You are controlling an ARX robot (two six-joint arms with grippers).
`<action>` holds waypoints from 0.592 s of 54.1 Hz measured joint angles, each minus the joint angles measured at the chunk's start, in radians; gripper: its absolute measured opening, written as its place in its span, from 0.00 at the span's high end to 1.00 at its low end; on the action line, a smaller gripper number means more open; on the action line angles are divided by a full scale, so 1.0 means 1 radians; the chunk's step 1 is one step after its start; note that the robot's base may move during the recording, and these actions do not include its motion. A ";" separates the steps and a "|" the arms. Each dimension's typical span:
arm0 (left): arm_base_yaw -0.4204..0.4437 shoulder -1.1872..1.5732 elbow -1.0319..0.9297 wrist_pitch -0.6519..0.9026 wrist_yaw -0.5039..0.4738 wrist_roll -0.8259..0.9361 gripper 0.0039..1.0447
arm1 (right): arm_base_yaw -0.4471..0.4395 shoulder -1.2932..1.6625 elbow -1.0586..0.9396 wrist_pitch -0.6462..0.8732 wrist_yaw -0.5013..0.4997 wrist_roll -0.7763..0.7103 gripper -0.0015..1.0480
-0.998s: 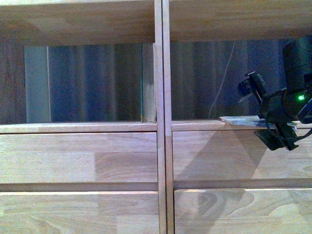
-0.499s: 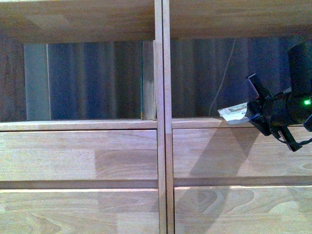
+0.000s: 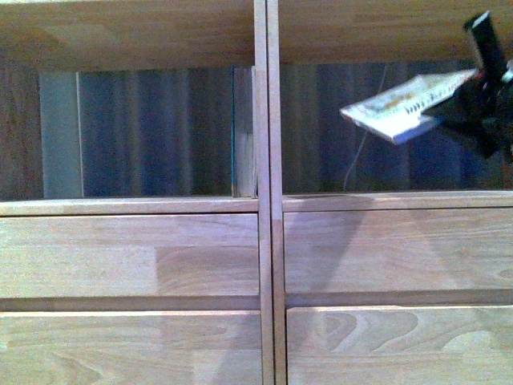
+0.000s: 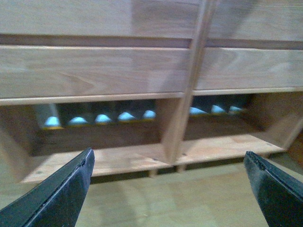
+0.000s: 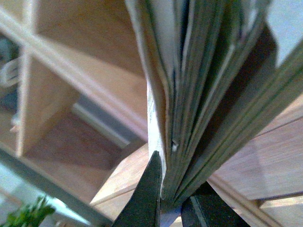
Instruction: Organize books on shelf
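Item: small softcover, thin, pale pages, long edge with printed marks facing the front view
Location: upper right of the front view, in the air before the right-hand open compartment, well clear of its floor board, tilted with the free end lower and toward frame centre
Right tool: clamped on the small softcover at its right-hand end; in the right wrist view two dark fingers pinch it at the bottom of the frame
Left tool: spread wide, nothing between the tips, facing the lower compartments of the shelf
Companion volume: taller book with teal edge, upright at frame centre, against the central divider in the left compartment
Drawer fronts: plain, lower half of the front view, closed
Weight, judged: light
Stiffness, judged: limp; leaves fan apart above the pinch in the right wrist view, so the free end is likely to droop
Surface, judged: smooth cover, liable to slide in a loose pinch
Best hold, judged: across the full thickness, close to the bound edge, keeping the leaves together
Caution, judged: too thin to stand alone; needs the divider or the taller book to lean on
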 joint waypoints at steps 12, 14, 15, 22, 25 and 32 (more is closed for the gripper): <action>0.090 0.437 0.181 0.422 0.134 -0.142 0.07 | 0.010 -0.267 -0.218 0.043 -0.160 -0.103 0.93; 0.084 0.498 0.218 0.472 0.132 -0.171 0.07 | 0.014 -0.291 -0.247 0.043 -0.175 -0.113 0.93; 0.077 0.537 0.245 0.500 0.129 -0.187 0.07 | 0.018 -0.305 -0.264 0.043 -0.182 -0.123 0.93; 0.019 0.734 0.414 0.625 0.161 -0.348 0.07 | 0.040 -0.343 -0.344 0.053 -0.204 -0.169 0.93; -0.008 0.789 0.473 0.661 0.180 -0.428 0.07 | 0.048 -0.344 -0.360 0.059 -0.204 -0.180 0.93; -0.103 0.925 0.636 0.745 0.203 -0.659 0.07 | 0.071 -0.336 -0.384 0.095 -0.206 -0.191 0.93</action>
